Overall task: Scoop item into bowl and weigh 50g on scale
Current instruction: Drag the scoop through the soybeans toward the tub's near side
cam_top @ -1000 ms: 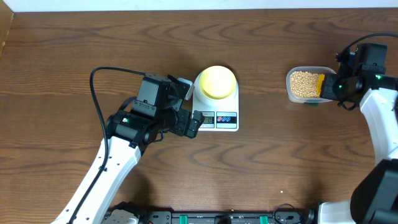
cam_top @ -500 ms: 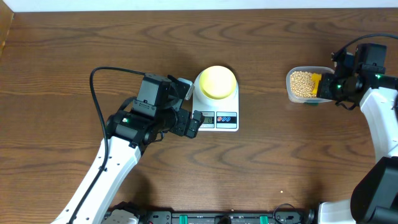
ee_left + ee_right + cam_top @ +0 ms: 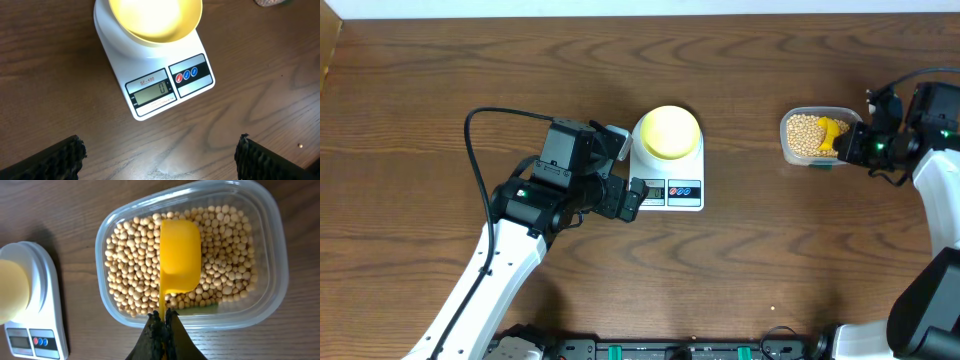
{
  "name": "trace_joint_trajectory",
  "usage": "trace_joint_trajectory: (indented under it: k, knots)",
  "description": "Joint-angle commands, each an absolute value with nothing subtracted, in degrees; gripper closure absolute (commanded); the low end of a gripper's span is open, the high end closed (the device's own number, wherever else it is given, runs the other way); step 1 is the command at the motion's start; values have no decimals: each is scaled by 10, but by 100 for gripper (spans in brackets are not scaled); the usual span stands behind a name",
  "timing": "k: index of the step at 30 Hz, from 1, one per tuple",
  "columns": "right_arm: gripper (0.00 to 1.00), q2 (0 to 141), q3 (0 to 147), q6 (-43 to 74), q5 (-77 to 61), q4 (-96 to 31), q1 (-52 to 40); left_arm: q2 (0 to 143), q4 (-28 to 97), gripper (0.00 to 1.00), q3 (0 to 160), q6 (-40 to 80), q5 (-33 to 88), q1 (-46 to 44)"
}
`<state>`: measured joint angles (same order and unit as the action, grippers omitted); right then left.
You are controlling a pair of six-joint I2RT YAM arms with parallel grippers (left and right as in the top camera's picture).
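Scoop (image 3: 179, 262) over beans (image 3: 130, 275), handle pointing into clamped right jaws; left jaws wide, empty.

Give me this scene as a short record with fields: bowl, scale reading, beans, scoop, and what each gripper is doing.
bowl: pale yellow bowl on the scale's platform, looks empty
scale: white scale, display reads 0
beans: tan beans in the clear tub, apart from the scale
scoop: yellow scoop over the beans, none seen in it
right arm: right gripper shut on the scoop's handle
left arm: left gripper open, holding nothing, by the scale's display edge
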<state>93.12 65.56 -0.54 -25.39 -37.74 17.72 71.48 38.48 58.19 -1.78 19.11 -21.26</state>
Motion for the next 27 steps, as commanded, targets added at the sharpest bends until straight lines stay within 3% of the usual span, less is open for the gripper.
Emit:
trace_joint_trajectory:
  k: [1, 8, 27]
  knots:
    - [99, 938, 632, -10, -294, -371, 183, 715, 383, 2, 582, -25, 185, -211]
    - [99, 938, 625, -9, -361, -366, 184, 715, 383, 2, 582, -25, 185, -211]
    - [99, 939, 625, 19, -352, -366, 204, 715, 383, 2, 582, -25, 185, -211]
